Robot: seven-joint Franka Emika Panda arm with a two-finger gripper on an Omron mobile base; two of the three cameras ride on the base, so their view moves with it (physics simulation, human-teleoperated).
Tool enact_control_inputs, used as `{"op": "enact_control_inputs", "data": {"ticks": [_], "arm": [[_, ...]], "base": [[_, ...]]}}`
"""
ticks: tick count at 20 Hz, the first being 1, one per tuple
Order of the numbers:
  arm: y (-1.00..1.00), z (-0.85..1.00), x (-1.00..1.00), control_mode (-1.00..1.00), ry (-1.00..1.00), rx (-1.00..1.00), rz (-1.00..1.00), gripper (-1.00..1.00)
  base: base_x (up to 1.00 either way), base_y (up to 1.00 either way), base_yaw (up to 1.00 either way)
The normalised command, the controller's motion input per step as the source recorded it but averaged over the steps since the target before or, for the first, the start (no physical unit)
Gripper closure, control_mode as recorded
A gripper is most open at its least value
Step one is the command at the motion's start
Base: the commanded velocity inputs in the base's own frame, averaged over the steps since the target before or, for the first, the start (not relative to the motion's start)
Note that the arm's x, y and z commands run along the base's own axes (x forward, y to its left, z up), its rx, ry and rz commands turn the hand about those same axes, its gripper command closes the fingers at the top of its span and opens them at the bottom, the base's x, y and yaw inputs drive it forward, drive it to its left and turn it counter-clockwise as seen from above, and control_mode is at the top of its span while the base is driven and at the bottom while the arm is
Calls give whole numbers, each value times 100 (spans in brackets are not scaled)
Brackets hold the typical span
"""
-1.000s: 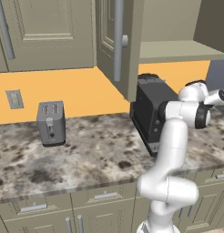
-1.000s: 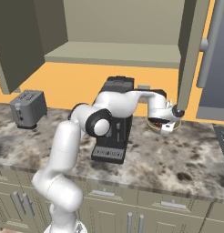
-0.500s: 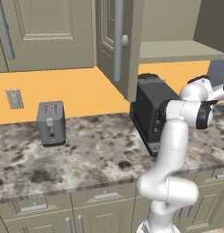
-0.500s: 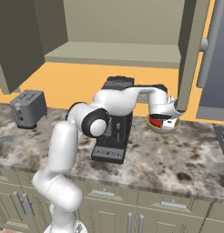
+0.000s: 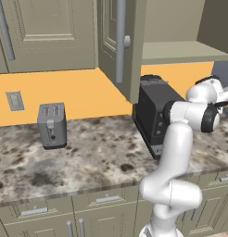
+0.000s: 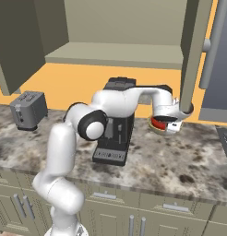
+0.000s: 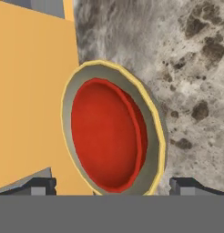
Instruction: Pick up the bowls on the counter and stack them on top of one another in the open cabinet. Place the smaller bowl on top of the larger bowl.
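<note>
From the left base view we see the arm reaching past the coffee machine [image 5: 155, 115] toward the right end of the worktop [image 5: 88, 152], probably to collect the bowls for the open cabinet [image 5: 180, 51] above. In the right base view our gripper [image 6: 168, 125] hangs just over the red bowl [image 6: 158, 123], near the worktop's back edge under the cabinet door [image 6: 194, 50]. In the hand view the glossy red bowl already nests inside the wider tan bowl [image 7: 152, 132] against the orange wall [image 7: 29, 100]; the fingertips [image 7: 38, 185] stand wide apart, holding nothing.
</note>
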Motion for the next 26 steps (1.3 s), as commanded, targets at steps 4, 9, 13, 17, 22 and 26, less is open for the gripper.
{"op": "enact_control_inputs", "data": {"ticks": [4,9,13,17,22,26], "arm": [[-1,-19,-23,-100,0,0,3,-100],[0,-33,-15,-100,-1,0,3,-100],[0,-30,-16,-100,0,0,4,-100],[0,-22,-7,-100,0,0,2,-100],[0,-12,5,-100,0,0,0,-100],[-1,-3,20,-100,0,1,0,-100]], "base": [[0,0,0],[0,0,0],[0,0,0],[0,0,0],[0,0,0],[0,0,0]]}}
